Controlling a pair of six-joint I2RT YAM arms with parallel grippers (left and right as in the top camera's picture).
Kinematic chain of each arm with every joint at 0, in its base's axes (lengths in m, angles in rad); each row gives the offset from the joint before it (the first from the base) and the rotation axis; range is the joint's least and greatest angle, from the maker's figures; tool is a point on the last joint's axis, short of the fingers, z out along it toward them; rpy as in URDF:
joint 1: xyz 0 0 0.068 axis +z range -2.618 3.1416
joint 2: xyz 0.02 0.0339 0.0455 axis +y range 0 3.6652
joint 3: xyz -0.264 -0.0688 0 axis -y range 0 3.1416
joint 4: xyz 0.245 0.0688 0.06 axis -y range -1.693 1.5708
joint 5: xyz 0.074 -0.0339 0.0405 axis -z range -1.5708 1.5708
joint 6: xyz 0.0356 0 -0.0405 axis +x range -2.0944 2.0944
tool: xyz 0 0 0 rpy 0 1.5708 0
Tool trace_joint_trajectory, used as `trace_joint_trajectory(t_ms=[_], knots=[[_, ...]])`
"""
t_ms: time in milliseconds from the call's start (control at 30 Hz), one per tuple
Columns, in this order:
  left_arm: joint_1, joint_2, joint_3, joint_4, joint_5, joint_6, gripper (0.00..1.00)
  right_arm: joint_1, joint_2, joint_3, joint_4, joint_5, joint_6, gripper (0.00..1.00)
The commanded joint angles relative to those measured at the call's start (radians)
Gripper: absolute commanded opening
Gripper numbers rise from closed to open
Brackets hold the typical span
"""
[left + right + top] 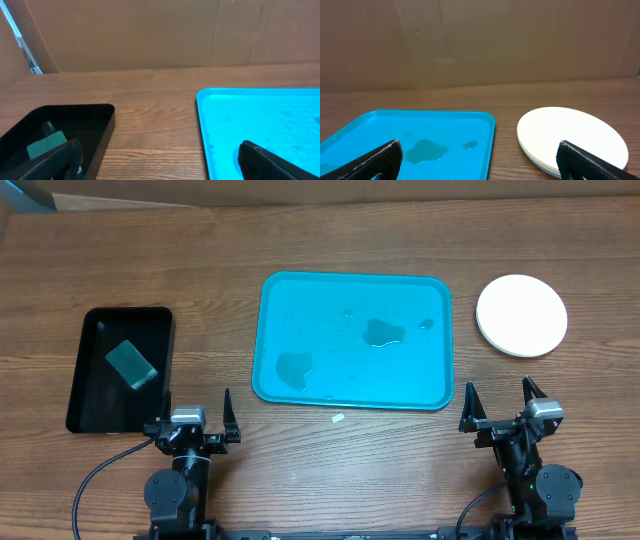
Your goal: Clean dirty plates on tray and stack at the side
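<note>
The turquoise tray (pixel 352 395) lies in the middle of the table with no plates on it, only a few wet patches; it also shows in the left wrist view (pixel 220 115) and the right wrist view (pixel 380 125). The plates (pixel 521 315) sit in one stack on the table to the right of the tray, a white one on top, and also show in the right wrist view (pixel 570 137). My left gripper (pixel 196 425) is open and empty near the front edge, below the tray's left side. My right gripper (pixel 504 410) is open and empty, in front of the plate stack.
A black tray (pixel 90 395) at the left holds a green sponge (pixel 132 364); the sponge also shows in the left wrist view (pixel 46 144). A small white scrap (pixel 338 418) lies on the wood just in front of the turquoise tray. Brown cardboard walls stand behind the table.
</note>
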Motion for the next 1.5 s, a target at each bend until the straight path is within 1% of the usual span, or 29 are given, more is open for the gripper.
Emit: trace_joint_trajectory(t_ms=[0, 100, 333, 533, 733, 1000, 1333, 1467], knots=[[0.004, -0.013, -0.005, -0.003, -0.016, 0.027, 1.0, 0.005, -0.008, -0.011, 0.005, 0.001, -0.004, 1.0], [0.004, -0.013, -0.005, -0.003, -0.018, 0.023, 1.0, 0.005, -0.008, -0.011, 0.005, 0.001, -0.004, 1.0], [-0.004, -0.013, -0.005, -0.003, -0.023, -0.059, 1.0, 0.005, -0.008, -0.011, 0.005, 0.001, -0.004, 1.0], [-0.061, -0.013, -0.005, -0.003, -0.029, -0.062, 1.0, 0.005, -0.008, -0.011, 0.005, 0.001, -0.004, 1.0], [-0.067, -0.013, -0.005, -0.003, -0.027, -0.069, 1.0, 0.005, -0.008, -0.011, 0.005, 0.001, -0.004, 1.0], [-0.066, -0.013, -0.005, -0.003, -0.033, -0.146, 1.0, 0.005, -0.008, -0.011, 0.005, 0.001, -0.004, 1.0], [-0.066, -0.013, -0.005, -0.002, -0.058, -0.14, 1.0, 0.005, -0.008, -0.011, 0.005, 0.001, -0.004, 1.0], [-0.066, -0.013, -0.005, -0.003, -0.043, -0.102, 1.0, 0.005, -0.008, -0.011, 0.005, 0.001, -0.004, 1.0]])
